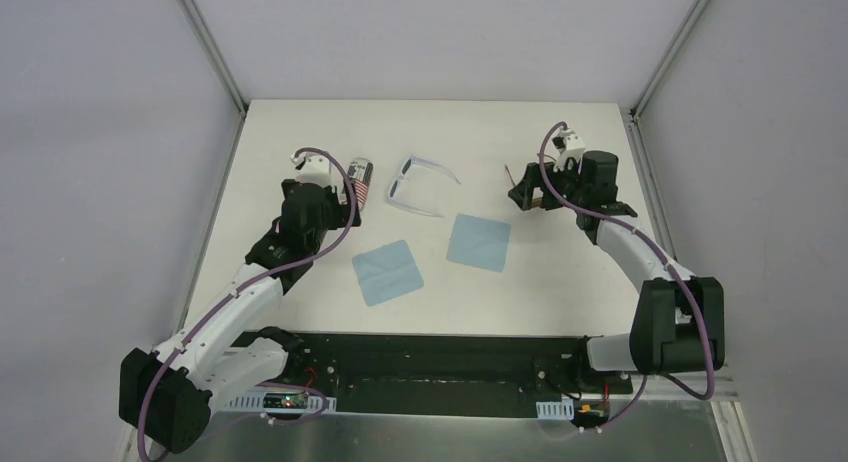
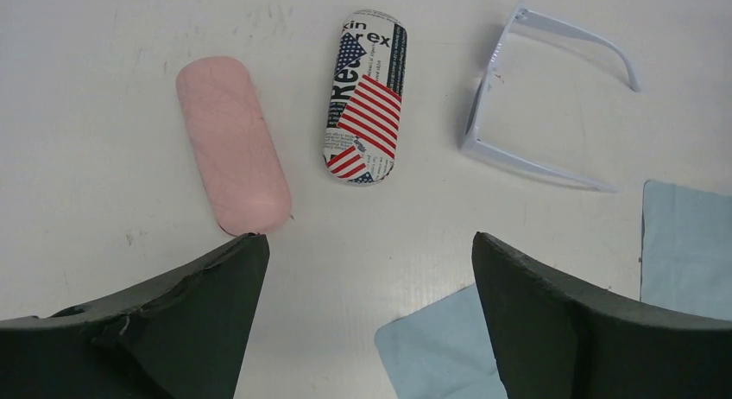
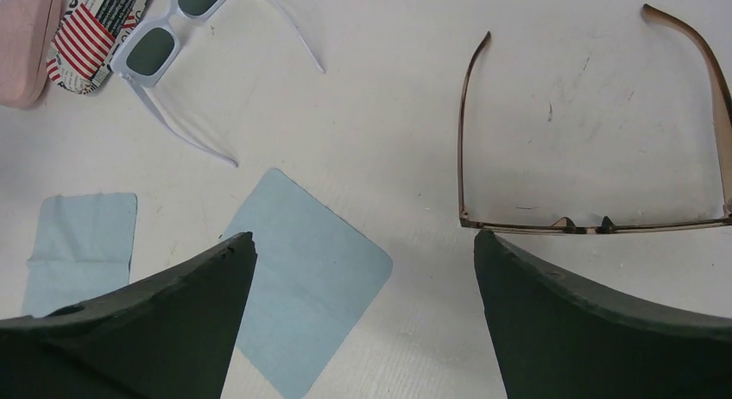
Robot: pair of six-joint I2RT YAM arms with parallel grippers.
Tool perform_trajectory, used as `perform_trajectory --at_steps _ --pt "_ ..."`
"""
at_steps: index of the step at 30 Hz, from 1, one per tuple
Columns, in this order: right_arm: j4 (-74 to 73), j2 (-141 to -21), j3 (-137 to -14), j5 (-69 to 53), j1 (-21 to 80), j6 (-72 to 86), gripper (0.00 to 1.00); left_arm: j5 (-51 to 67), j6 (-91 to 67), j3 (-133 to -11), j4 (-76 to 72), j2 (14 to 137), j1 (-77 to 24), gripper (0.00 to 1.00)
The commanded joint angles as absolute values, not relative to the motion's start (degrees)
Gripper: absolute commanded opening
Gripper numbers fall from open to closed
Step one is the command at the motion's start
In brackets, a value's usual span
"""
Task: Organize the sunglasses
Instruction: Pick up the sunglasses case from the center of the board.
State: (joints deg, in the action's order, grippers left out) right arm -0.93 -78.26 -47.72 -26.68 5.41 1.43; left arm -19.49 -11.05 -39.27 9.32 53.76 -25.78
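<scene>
The pale whitish sunglasses (image 1: 420,187) lie unfolded, arms spread, at the table's middle back; the left wrist view has them (image 2: 481,105) at upper right, and the right wrist view (image 3: 175,21) at upper left. The thin brown sunglasses (image 3: 596,227) lie unfolded just ahead of my right finger; from above, the right wrist mostly hides them. My left gripper (image 2: 369,239) hovers open and empty over bare table, near the ends of the two cases. My right gripper (image 3: 364,235) is open and empty, between a blue cloth and the brown pair.
A pink case (image 2: 231,144) and a flag-printed lettered case (image 2: 366,95) lie side by side, shut, left of the white pair. Two light blue cloths (image 1: 387,272) (image 1: 479,242) lie flat in the table's middle. Frame posts stand at the back corners.
</scene>
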Motion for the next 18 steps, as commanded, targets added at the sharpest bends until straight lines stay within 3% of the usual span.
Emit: perform_trajectory --at_steps 1,10,18 --pt "1.6 -74.04 -48.56 -25.89 4.97 1.07 1.0 -19.49 -9.8 -39.71 6.79 54.24 -25.29 0.93" --pt "-3.0 -69.17 -46.93 -36.32 2.41 -7.95 1.0 -7.04 -10.28 -63.15 18.61 80.31 -14.98 0.9" --pt "-5.72 -69.7 -47.81 -36.35 1.89 -8.0 0.97 -7.89 -7.31 -76.56 19.8 95.42 -14.5 0.93"
